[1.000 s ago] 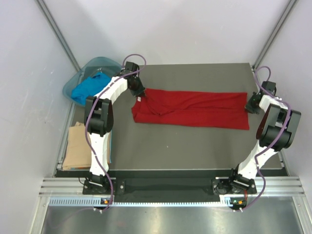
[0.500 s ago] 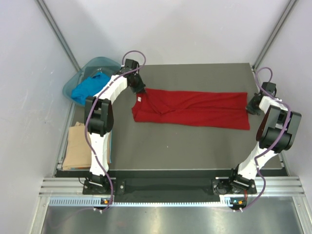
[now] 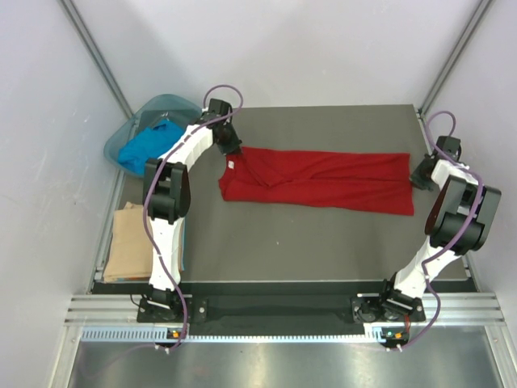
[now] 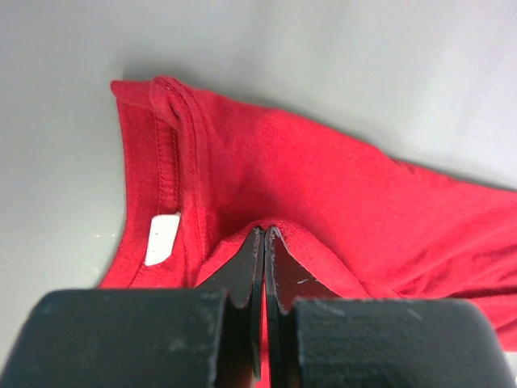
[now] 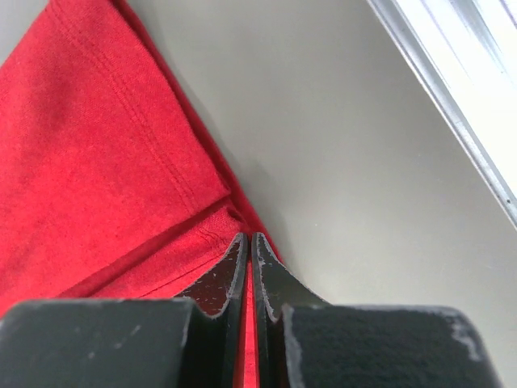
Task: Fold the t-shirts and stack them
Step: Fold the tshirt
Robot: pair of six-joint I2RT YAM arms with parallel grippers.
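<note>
Got the worktop (image 3: 307,242) mid-frame with the red t-shirt (image 3: 323,182) stretched flat across its upper part. Upper left, teal basin (image 3: 166,105) holding the blue t-shirt (image 3: 144,149), partly behind the left arm. Tan t-shirt (image 3: 128,242) lower left. Left end effector (image 4: 264,234) pinching red cloth by the neck label (image 4: 161,239), right end effector (image 5: 247,238) pinching the middle of the hem at right.

No readable text, brand, number or sign in any view. Only candidate is the small white neck label (image 4: 161,239) on the red t-shirt (image 4: 323,194). In the left wrist view its face shows plain white with no print I can make out. In the top view the label is just a white speck, too small to tell.
</note>
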